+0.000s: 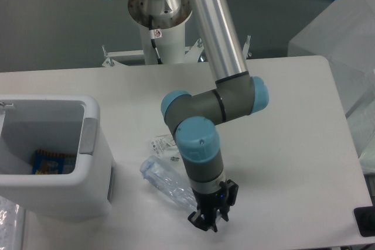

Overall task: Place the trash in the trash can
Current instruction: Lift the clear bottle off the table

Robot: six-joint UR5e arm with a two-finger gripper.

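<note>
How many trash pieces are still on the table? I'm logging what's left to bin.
1: the clear bottle is held in the gripper, leaving a crumpled wrapper just behind it, nearer the trash can. None looks hidden.

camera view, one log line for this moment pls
gripper: low over table, holding bottle | wrapper: on table | trash can: neither inside

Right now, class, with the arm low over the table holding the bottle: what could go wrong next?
1. The tool sits at the bottle's far end; an off-centre grip might let it slip or roll.
2. The wrapper lies close beside the arm's wrist and could get swept aside.
3. The trash can stands near; a swing could knock it.
</note>
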